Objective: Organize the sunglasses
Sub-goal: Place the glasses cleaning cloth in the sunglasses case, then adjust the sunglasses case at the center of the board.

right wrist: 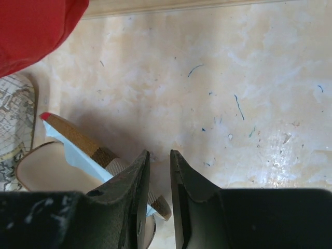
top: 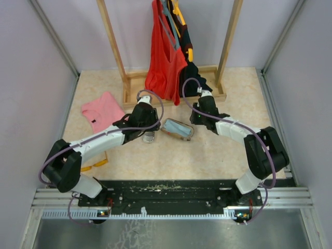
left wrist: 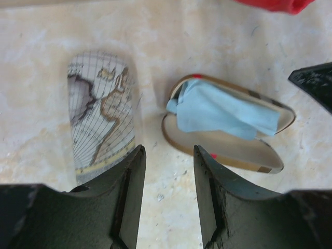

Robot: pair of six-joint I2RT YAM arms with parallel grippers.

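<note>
The sunglasses show partly under the left arm. A brown case (top: 177,128) lies open mid-table with a light blue cloth (left wrist: 223,111) inside it. My left gripper (left wrist: 168,150) hangs open just above the table, with only bare tabletop between its fingers. It sits between the case (left wrist: 228,150) and a map-printed pouch (left wrist: 101,122). My right gripper (right wrist: 160,153) hovers at the case's right end (right wrist: 78,137). Its jaws stand a narrow gap apart with nothing between them, and its left finger (right wrist: 132,176) covers part of the case's rim.
A wooden rack (top: 129,85) with a red garment (top: 163,62) stands at the back. A pink cloth (top: 104,110) lies at the left. The yellow-orange sunglasses peek from under the left arm. Walls close in both sides.
</note>
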